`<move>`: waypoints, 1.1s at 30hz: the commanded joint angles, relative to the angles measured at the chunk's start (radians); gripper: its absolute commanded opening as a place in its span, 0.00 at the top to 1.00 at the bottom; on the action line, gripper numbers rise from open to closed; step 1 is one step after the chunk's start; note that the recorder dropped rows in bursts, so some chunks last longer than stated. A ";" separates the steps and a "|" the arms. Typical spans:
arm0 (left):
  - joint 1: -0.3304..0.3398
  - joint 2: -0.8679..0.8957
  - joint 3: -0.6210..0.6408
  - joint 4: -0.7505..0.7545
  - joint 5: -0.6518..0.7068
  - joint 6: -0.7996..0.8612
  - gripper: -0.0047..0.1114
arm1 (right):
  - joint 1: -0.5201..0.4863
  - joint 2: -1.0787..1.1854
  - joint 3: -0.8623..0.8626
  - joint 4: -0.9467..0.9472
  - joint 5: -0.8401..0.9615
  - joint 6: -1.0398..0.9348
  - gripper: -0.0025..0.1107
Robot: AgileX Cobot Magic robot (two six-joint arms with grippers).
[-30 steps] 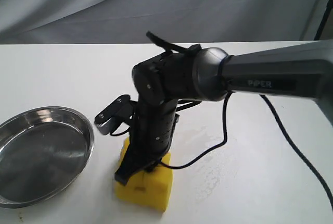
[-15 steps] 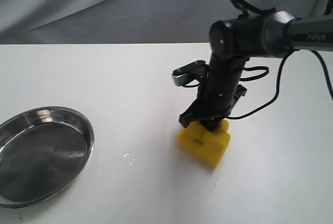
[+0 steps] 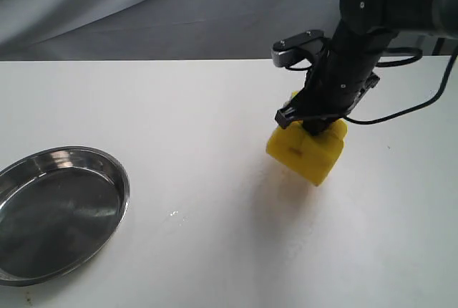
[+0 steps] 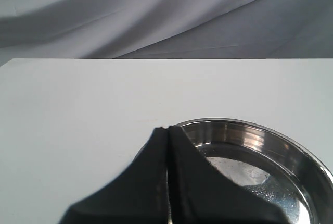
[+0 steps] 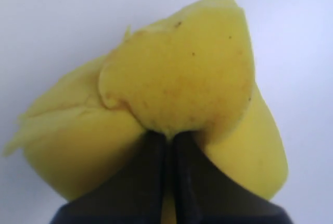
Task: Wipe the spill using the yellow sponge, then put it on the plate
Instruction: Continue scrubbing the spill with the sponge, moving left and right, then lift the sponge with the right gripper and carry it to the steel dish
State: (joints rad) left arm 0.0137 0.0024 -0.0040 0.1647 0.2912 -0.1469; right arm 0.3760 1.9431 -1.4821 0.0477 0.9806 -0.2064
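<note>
Wiping seems nearly done: the right jaws pinch the yellow sponge (image 3: 306, 149), the left jaws are pressed together, and the empty plate (image 3: 118, 200) just beyond them awaits the sponge.

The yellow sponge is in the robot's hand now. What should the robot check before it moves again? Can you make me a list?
1. Grip on the yellow sponge: the right gripper is shut on it and squashes the foam. Ok.
2. Spill wiped up: small droplets lie on the table near the plate. Not ok.
3. Room on the plate: nothing lies in it. Ok.
4. Left gripper out of the way: it is shut, with the plate just behind its tips in its own camera. Cannot tell.
5. Sponge lifted off the table: ok.
</note>
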 commanded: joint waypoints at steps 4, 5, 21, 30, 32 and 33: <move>-0.004 -0.002 0.004 0.002 -0.007 -0.008 0.96 | -0.006 -0.042 0.014 0.008 -0.033 -0.002 0.98; -0.004 -0.002 0.004 0.002 -0.007 -0.008 0.96 | -0.006 -0.038 0.021 0.008 -0.047 -0.006 0.98; -0.004 -0.002 0.004 0.002 -0.007 -0.008 0.96 | 0.001 0.174 0.085 0.353 -0.050 -0.250 0.98; -0.004 -0.002 0.004 0.002 -0.007 -0.008 0.96 | 0.131 0.177 0.085 0.569 0.012 -0.421 0.98; -0.004 -0.002 0.004 0.002 -0.007 -0.008 0.96 | 0.165 0.177 0.085 0.569 0.017 -0.421 0.98; -0.004 -0.002 0.004 0.002 -0.007 -0.008 0.96 | 0.176 0.177 0.085 0.569 0.017 -0.421 0.98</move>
State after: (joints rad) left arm 0.0137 0.0024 -0.0040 0.1647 0.2912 -0.1469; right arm 0.5124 2.1149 -1.4045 0.5914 0.9655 -0.6100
